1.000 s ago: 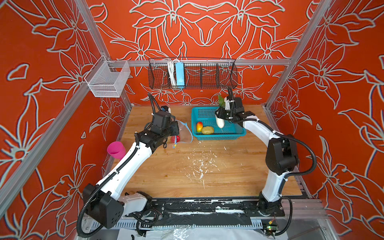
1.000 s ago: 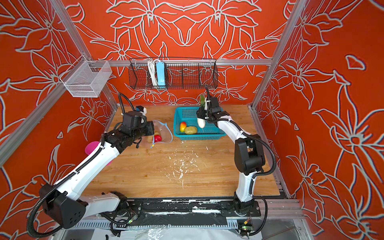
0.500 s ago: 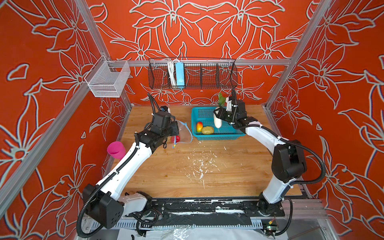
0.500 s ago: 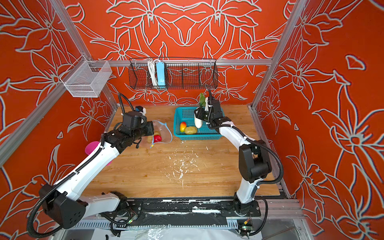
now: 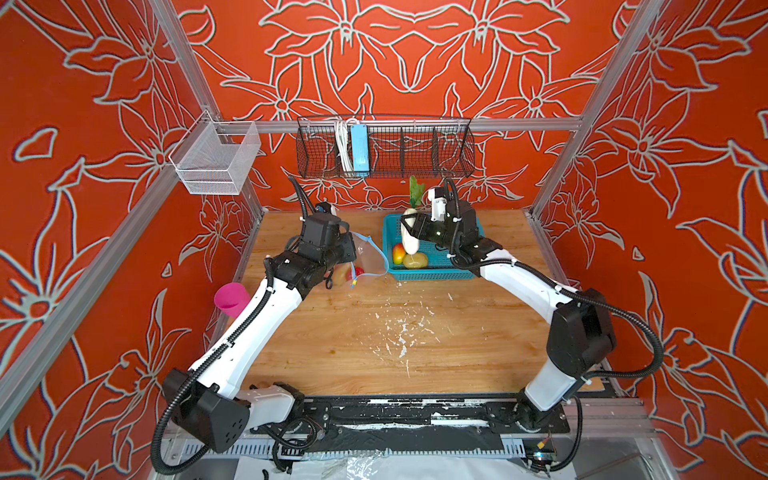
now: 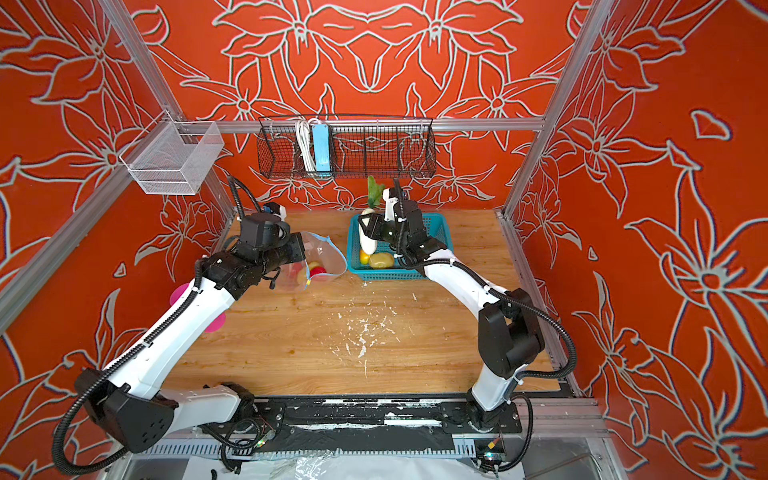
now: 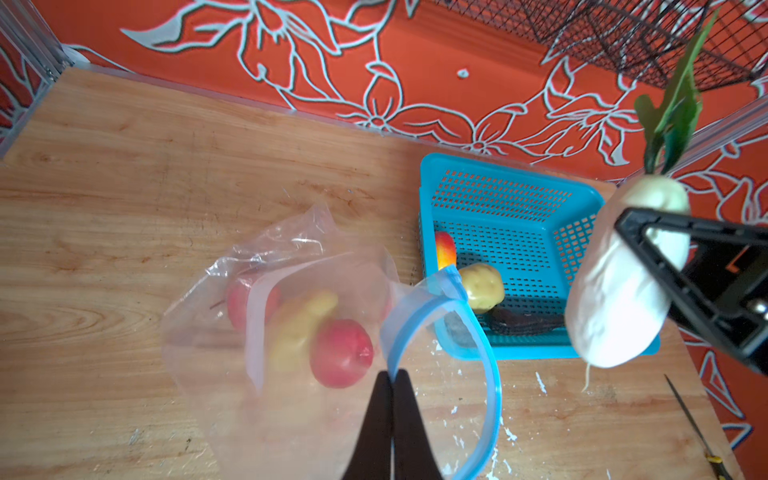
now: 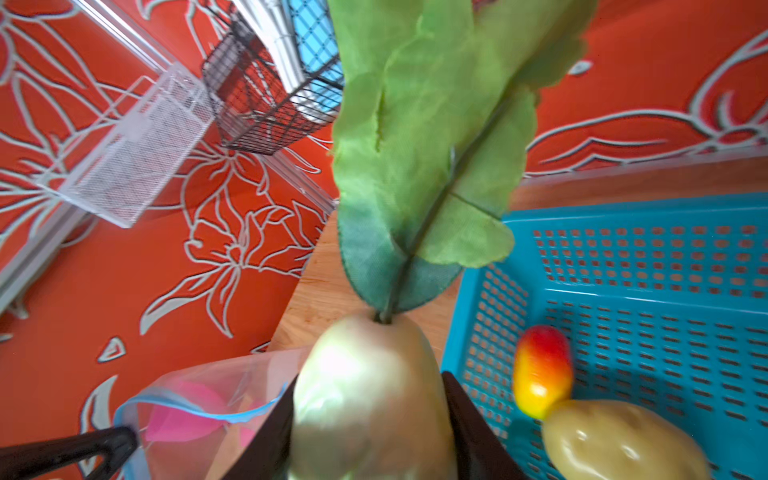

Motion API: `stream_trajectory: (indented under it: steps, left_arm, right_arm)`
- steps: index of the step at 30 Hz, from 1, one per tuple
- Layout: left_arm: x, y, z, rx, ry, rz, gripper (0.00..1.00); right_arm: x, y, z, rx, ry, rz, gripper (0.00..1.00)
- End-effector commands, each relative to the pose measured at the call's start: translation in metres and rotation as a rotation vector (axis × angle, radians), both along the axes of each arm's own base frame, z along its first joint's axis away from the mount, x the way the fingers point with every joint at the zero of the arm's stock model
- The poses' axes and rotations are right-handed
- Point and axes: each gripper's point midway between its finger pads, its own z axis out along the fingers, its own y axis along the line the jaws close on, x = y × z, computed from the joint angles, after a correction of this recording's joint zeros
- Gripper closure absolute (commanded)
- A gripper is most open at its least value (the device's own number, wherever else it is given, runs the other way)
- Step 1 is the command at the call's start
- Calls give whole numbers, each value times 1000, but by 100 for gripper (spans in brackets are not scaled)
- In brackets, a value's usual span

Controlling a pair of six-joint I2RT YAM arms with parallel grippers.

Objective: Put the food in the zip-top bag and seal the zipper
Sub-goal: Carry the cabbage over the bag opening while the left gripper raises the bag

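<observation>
The clear zip-top bag (image 7: 291, 311) lies on the wooden table with its mouth held open; two red balls (image 7: 340, 353) and a yellow-tan potato lump (image 7: 299, 324) lie inside. My left gripper (image 7: 392, 376) is shut on the rim at the blue zipper (image 7: 486, 365). My right gripper (image 8: 370, 415) is shut on the white elongated vegetable (image 5: 409, 237) with green leaves (image 8: 436, 145), held upright above the left end of the teal basket (image 5: 436, 272), just right of the bag (image 5: 368, 259). A red-yellow mango (image 5: 398, 253) and a potato (image 5: 415, 260) lie in the basket.
A pink cup (image 5: 230, 299) stands at the table's left edge beside my left arm. A black wire rack (image 5: 384, 151) hangs on the back rail and a white mesh bin (image 5: 216, 162) on the left rail. White flecks (image 5: 401, 332) dot the table's middle.
My right gripper has carried the white vegetable leftward over the basket, closer to the bag, and its elbow has swung out to the right. The left arm has risen slightly, lifting the bag's mouth.
</observation>
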Motion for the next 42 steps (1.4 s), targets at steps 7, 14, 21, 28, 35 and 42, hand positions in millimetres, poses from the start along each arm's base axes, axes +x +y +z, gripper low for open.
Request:
stream_trajectory:
  steps: [7, 14, 21, 28, 35, 42]
  left_arm:
    - [4, -7, 2, -74, 57, 29, 100]
    - [15, -12, 7, -97, 57, 35, 100]
    - [23, -21, 15, -134, 59, 19, 100]
    - [25, -28, 25, -196, 48, 14, 100]
    - [28, -26, 36, -202, 30, 24, 100]
    - [29, -30, 38, -243, 42, 20, 100]
  right_arm:
    - [-17, 35, 76, 137, -213, 130, 66]
    - [-20, 49, 100, 144, -267, 185, 66]
    - [-22, 59, 111, 175, -318, 202, 66]
    - [-22, 65, 120, 194, -353, 204, 66]
    - [-21, 73, 117, 237, -356, 200, 66]
    - [-32, 87, 120, 273, -406, 235, 66]
